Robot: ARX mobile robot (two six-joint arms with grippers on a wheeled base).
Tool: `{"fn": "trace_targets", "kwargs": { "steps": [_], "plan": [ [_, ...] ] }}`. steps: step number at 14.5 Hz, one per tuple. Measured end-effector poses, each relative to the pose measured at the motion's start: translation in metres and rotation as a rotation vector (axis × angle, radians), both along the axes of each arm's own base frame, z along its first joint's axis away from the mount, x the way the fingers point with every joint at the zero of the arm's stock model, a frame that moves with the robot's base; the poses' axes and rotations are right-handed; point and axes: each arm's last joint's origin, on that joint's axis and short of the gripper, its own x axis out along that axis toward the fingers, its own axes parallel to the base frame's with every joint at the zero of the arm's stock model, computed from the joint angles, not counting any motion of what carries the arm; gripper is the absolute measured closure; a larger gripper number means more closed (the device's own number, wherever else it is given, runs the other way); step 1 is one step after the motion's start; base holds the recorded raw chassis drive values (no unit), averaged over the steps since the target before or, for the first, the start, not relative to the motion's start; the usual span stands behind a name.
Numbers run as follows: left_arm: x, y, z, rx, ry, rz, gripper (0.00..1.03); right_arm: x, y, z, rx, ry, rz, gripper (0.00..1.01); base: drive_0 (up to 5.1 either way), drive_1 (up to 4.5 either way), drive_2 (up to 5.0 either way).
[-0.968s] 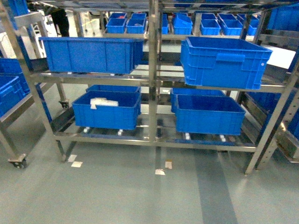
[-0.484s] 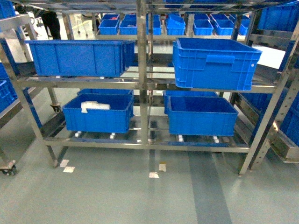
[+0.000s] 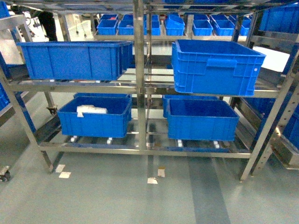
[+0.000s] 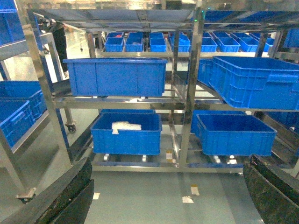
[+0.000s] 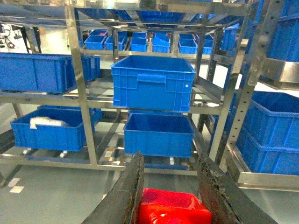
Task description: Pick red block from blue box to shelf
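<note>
I am rolling the base in toward the shelf (image 3: pixel 139 84), and over the last second the head view has shifted: the centre post has slid left in frame, the lower rail sits a little lower, and the dark blue crates look slightly larger. That tells me I am closing on the rack and drifting rightward along it, so the carry leg is nearly over.

On the left, the left end effector (image 4: pixel 163 196) hangs empty, its dark fingers (image 4: pixel 70 196) spread wide at the frame's bottom corners with only floor between them. The lower left crate (image 3: pixel 96 116) holds some white material.

On the right, the right end effector (image 5: pixel 169 186) is clamped on the red block (image 5: pixel 174 207), which sits glossy between the two fingers, clear of any surface. The blue box is not in any view now.

I judge that the next job is choosing a bare stretch of rail.
</note>
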Motion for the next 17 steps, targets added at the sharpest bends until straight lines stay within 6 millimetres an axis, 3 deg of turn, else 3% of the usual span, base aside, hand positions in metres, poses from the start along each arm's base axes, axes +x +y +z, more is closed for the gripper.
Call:
{"fn": "trace_targets", "kwargs": {
  "steps": [17],
  "plan": [
    [0.0000, 0.0001, 0.0001, 0.000, -0.001, 0.001, 0.05, 0.0000, 0.0000, 0.0000, 0.000, 0.000, 0.000, 0.73, 0.0, 4.28, -4.4]
  ]
}}
